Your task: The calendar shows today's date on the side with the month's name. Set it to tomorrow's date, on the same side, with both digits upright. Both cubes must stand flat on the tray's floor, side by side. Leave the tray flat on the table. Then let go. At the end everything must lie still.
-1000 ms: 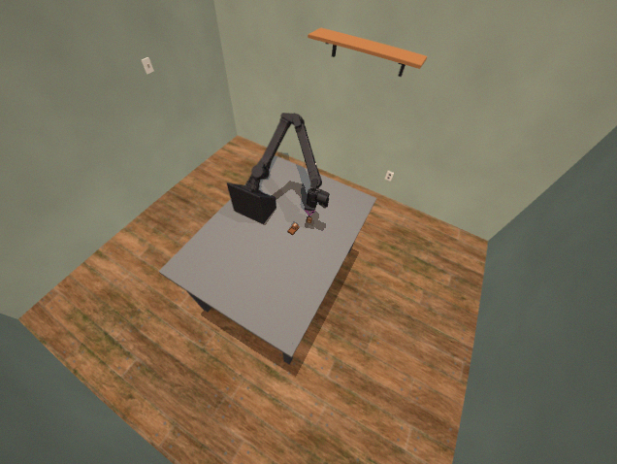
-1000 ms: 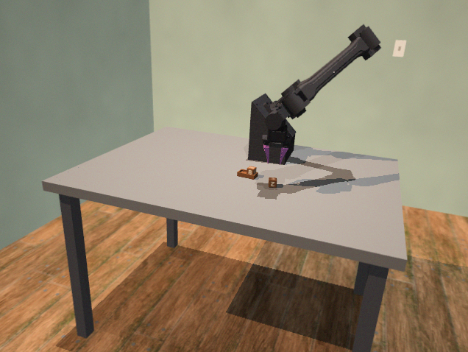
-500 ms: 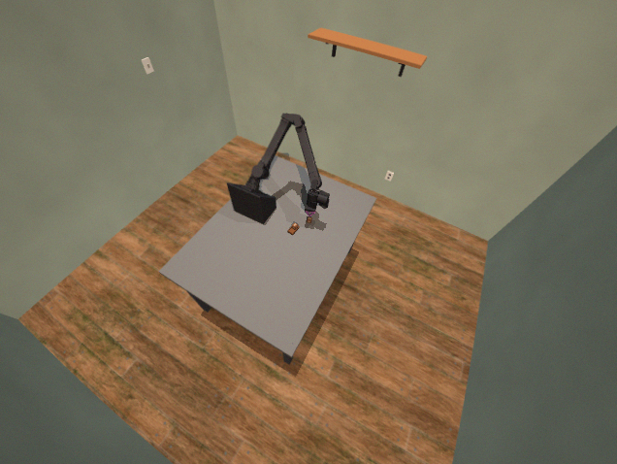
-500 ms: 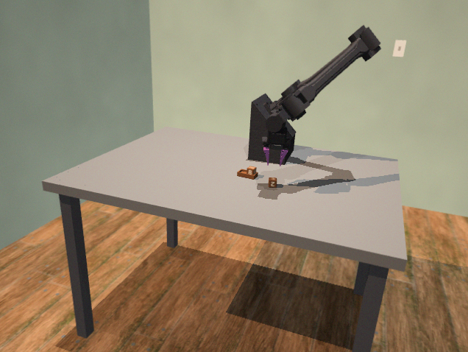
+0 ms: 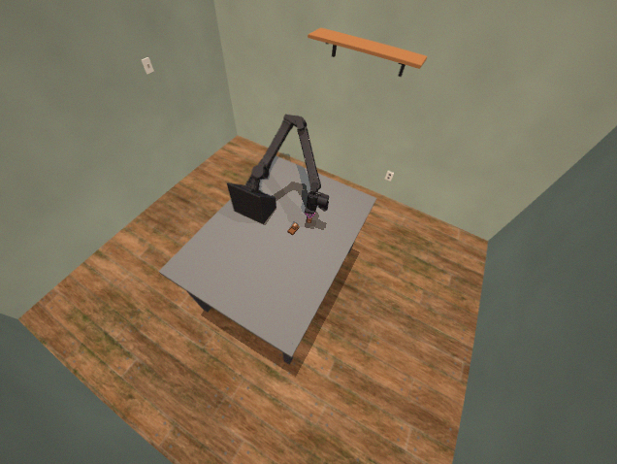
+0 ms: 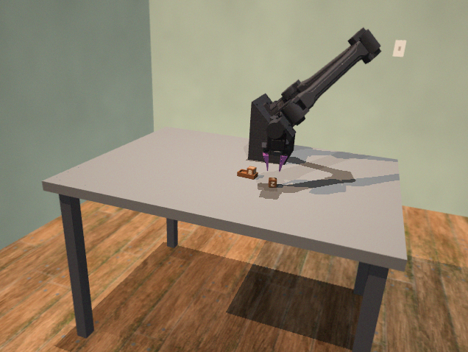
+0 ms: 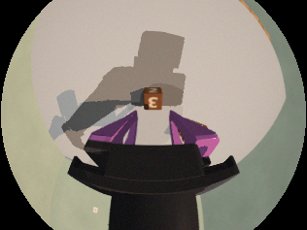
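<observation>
A small brown tray [image 6: 246,174] lies flat on the grey table with one brown number cube [image 6: 251,170] standing in its right half. A second brown cube [image 6: 272,182] stands alone on the table to the right of the tray. It also shows in the wrist view [image 7: 153,98], with a pale digit on its top face. My gripper [image 6: 274,161] hangs above this loose cube with its purple fingers pointing down, half open and empty. In the overhead view the gripper [image 5: 309,215] is just right of the tray [image 5: 293,230].
The arm's dark base block [image 6: 260,128] stands on the table behind the tray. The table's far edge is close behind the base. An orange shelf [image 5: 366,47] hangs high on the wall.
</observation>
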`<state>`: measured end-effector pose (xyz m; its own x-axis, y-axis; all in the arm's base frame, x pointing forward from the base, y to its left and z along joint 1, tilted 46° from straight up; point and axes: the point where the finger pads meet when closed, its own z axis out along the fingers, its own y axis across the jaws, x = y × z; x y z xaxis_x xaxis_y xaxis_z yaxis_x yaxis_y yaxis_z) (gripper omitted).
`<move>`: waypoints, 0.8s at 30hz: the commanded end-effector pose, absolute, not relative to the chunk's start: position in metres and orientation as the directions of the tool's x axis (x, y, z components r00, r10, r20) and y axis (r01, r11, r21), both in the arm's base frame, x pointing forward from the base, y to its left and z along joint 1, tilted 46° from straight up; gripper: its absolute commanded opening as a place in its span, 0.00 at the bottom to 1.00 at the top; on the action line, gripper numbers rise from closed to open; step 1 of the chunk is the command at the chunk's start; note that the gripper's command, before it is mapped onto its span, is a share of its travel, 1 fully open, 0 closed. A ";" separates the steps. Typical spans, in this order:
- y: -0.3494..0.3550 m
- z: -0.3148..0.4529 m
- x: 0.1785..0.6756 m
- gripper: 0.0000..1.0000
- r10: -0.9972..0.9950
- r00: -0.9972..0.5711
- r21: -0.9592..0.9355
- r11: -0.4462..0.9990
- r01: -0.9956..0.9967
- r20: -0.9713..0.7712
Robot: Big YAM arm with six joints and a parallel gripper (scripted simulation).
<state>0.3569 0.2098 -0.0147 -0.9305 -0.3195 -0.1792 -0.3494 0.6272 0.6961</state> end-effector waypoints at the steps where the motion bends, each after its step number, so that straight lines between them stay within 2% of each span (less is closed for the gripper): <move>1: 0.215 -0.007 0.358 0.45 -0.315 -0.927 0.690 0.625 -0.364 -0.204; 24: 0.231 -0.033 0.351 0.45 -0.316 -0.932 0.696 0.630 -0.344 -0.175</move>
<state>0.3555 0.2272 -0.0288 -0.9316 -0.3137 -0.1833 -0.3484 0.6281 0.6958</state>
